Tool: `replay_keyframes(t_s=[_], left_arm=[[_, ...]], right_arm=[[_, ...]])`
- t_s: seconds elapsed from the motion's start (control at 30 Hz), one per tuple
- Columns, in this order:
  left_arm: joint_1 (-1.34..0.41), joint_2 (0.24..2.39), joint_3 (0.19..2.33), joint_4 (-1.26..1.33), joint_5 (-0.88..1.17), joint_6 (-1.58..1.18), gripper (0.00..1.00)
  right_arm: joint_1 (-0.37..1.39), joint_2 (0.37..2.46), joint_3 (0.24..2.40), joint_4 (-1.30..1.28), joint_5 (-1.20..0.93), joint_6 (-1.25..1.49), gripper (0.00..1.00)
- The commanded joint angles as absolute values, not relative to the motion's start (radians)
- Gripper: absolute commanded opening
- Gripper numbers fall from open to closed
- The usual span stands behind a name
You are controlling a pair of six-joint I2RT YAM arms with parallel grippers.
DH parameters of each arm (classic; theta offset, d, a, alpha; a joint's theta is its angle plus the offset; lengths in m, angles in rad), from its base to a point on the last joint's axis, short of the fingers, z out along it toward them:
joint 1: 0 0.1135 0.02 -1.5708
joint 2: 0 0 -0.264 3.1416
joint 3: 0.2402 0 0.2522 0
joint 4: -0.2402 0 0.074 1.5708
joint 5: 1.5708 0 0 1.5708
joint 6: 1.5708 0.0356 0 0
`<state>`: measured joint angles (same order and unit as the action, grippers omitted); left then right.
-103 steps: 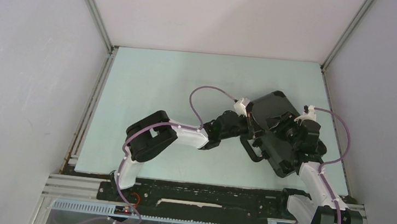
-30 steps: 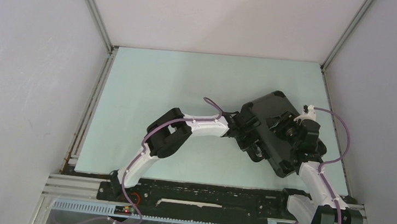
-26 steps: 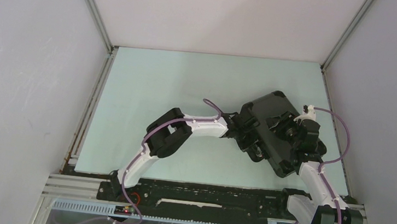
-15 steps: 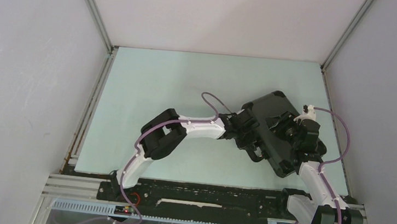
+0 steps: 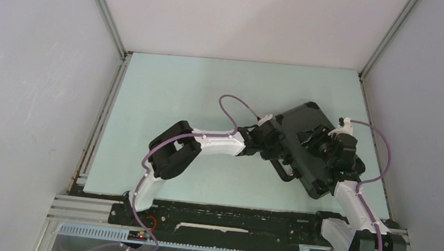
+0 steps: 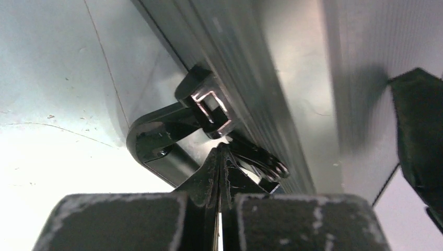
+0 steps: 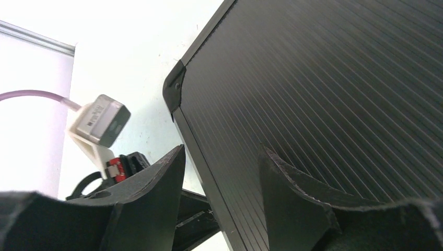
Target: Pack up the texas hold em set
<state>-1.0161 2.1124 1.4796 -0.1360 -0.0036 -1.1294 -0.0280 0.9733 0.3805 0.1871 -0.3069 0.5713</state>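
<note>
The texas hold em set shows only as a closed black ribbed case [image 5: 303, 121], lying slanted on the right of the table; its contents are hidden. My left gripper [image 5: 277, 147] is shut and empty at the case's left side. In the left wrist view its tips [image 6: 219, 150] sit just below a shiny latch [image 6: 210, 106], next to the black handle [image 6: 159, 142]. My right gripper [image 5: 315, 139] is open over the lid. In the right wrist view its fingertips [image 7: 222, 150] straddle the lid's left edge [image 7: 324, 104], with one finger [image 7: 167, 172] outside the edge.
Pale green table [image 5: 198, 92] spreads left and behind the case. Grey walls close in on three sides, with the right wall [image 5: 435, 121] near the case. The left wrist's camera and purple cable [image 7: 99, 121] hang close to the lid's corner.
The left arm has drawn back a little to the left along the case's side, its elbow dropping lower. The case and the right arm have not moved.
</note>
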Motion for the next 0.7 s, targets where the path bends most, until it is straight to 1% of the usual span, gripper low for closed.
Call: replay_keyframes(t_s=[0.0,0.13,0.37,0.5,0.67], left_arm=[[-1.018,2.146,1.527,-0.146,0.01,-1.197,0.0],[-1.025,2.157,1.533,-0.197,0.004,-1.254,0.0],[-1.039,2.195,1.58,-0.246,0.01,-1.272,0.0],[-1.072,2.14,1.602,-0.346,-0.155,-1.205,0.0],[-1.077,2.096,1.624,-0.393,-0.238,-1.163,0.0]], right_arm=[[-0.003,1.005,0.347,-0.015,-0.336,0.559,0.62],[-0.002,1.006,0.346,-0.014,-0.339,0.559,0.62],[-0.003,1.006,0.346,-0.014,-0.339,0.559,0.62],[-0.003,1.006,0.345,-0.014,-0.341,0.56,0.62],[-0.003,1.008,0.346,-0.012,-0.341,0.559,0.62]])
